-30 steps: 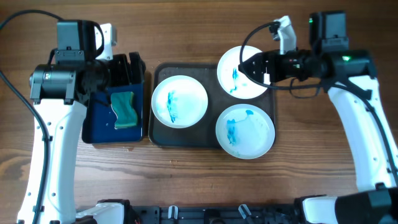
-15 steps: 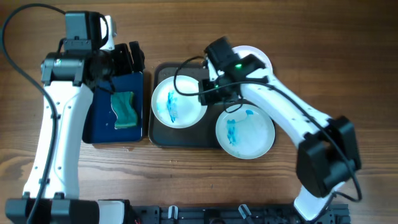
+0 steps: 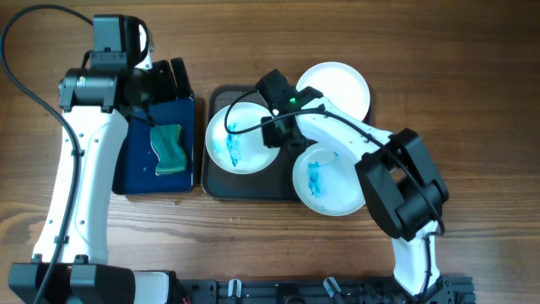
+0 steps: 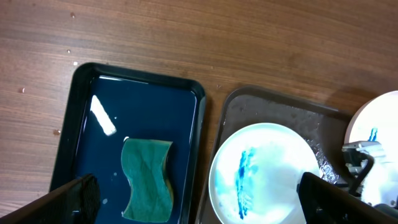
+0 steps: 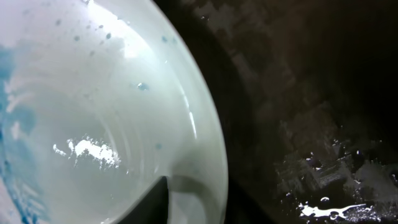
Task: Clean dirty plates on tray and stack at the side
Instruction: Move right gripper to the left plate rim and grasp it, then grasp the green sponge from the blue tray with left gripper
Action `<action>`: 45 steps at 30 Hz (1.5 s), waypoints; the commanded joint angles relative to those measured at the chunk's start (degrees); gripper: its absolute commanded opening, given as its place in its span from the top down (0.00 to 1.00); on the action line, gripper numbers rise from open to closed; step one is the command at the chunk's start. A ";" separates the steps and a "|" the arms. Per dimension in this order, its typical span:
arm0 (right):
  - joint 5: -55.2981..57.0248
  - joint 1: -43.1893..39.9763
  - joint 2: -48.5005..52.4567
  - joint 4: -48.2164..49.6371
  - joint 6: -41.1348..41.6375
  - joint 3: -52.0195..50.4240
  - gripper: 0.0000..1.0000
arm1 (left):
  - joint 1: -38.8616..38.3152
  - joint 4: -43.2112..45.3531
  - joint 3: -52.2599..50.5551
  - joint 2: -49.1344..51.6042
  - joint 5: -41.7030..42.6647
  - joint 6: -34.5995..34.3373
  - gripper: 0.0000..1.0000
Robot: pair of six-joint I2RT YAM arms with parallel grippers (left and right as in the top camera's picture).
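Overhead: left gripper above small tray with sponge. Right gripper at right rim of left plate, blue-smeared, on grey tray. Front plate overhanging tray's near right corner; back plate overhanging far rim.

Left wrist: fingers spread wide, holding nothing.

Right wrist: close on left plate's rim beside wet tray; cannot tell spread.

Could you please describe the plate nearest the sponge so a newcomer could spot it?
Start at the dark grey tray. The plate fills its left half, beside the blue-bottomed tray with the green sponge. Unlike the other two plates, at the tray's right, it has the right gripper at its edge.
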 commanded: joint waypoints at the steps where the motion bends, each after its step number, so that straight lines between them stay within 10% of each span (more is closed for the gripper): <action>1: 1.90 0.17 1.86 1.01 0.63 0.20 0.87 | -0.02 -0.94 0.33 0.44 -1.20 -0.55 0.01; 21: 0.61 0.17 1.86 3.26 -1.53 -0.59 0.96 | 10.64 0.85 -16.59 11.58 2.51 -6.51 0.11; 27: -0.70 0.17 1.86 3.61 -3.82 -0.59 0.96 | 10.64 3.69 -16.76 13.27 3.43 0.00 0.27; 45: -0.70 0.17 1.86 4.31 -3.82 -0.59 0.96 | 10.62 7.45 -22.27 18.56 7.91 4.22 0.32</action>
